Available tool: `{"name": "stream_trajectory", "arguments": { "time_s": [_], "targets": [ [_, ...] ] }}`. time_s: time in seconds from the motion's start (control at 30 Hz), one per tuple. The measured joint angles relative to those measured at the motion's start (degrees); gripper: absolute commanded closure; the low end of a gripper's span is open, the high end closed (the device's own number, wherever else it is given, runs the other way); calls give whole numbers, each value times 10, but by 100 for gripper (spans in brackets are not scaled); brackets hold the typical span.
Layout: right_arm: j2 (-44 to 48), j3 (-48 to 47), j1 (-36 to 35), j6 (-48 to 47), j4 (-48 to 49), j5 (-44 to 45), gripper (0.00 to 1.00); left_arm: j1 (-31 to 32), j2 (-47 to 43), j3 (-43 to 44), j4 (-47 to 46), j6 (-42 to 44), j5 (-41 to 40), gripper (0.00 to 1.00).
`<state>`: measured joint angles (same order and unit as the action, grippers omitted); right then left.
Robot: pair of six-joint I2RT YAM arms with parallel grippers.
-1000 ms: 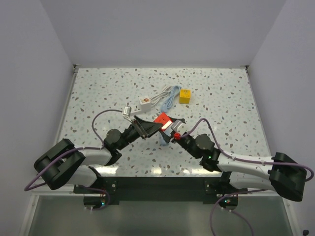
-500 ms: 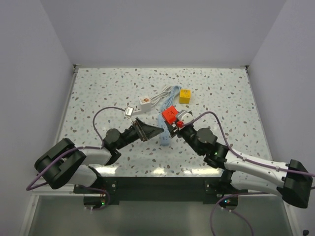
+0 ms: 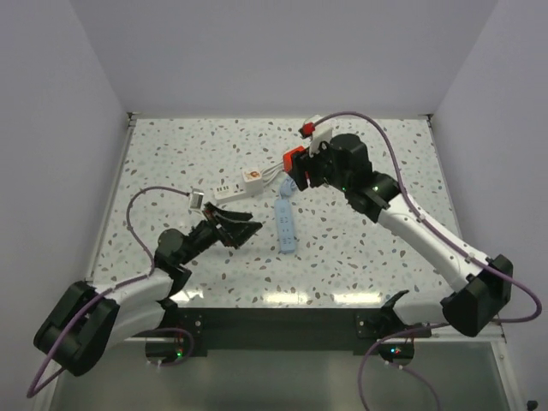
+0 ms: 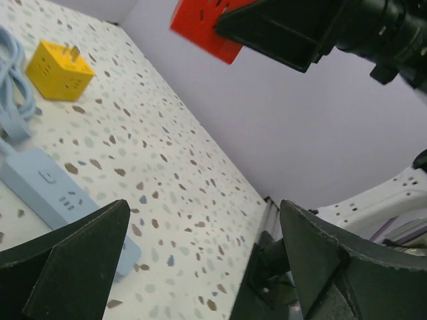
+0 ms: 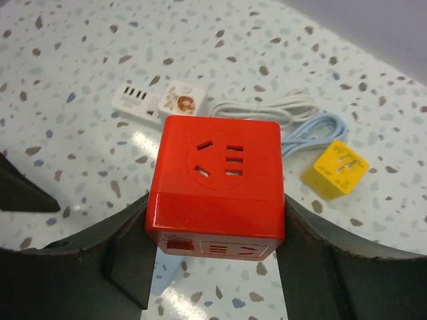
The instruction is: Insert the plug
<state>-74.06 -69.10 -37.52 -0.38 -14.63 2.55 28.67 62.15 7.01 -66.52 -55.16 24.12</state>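
Fingers of the right gripper clamp the red cube socket from both sides, with its round face of slots turned toward the wrist camera. In the top view the cube sits at the upper centre of the frame, held up off the speckled table at the end of the raised right arm. The left wrist view shows it at the top edge against the pale wall.

The left gripper is released. Its two dark fingers stand wide apart with nothing between them, high over the table just left of the centre of the top view.

The blue power strip lies flat in the middle of the top view, just right of the left gripper and below the held cube. Its blue cable loops away toward the yellow cube adapter, which rests on the table at the right of the right wrist view. A white power strip lies at the upper left of the blue one, and its white cable runs alongside the blue cable.
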Motion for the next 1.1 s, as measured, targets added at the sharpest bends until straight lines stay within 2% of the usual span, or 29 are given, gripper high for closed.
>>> {"name": "stream_trajectory", "arguments": {
  "time_s": [0.2, 0.37, 0.63, 0.83, 1.1],
  "targets": [
    [-125, -138, 31, 15, -171, -133, 100, -5, -106, 33, 167, 143, -14, 0],
    [-235, -252, 58, 14, -296, -210, 100, -13, -134, 46, 268, 219, -23, 0],
    [-384, -400, 72, 2, -458, -240, 100, -28, -160, 47, 356, 263, -40, 0],
    [-449, -452, 72, -12, -530, -261, 100, -30, -210, 48, 391, 279, -61, 0],
    [-502, -464, 72, -13, -571, -270, 100, -32, -220, 48, 416, 284, -74, 0]
  ]
}}
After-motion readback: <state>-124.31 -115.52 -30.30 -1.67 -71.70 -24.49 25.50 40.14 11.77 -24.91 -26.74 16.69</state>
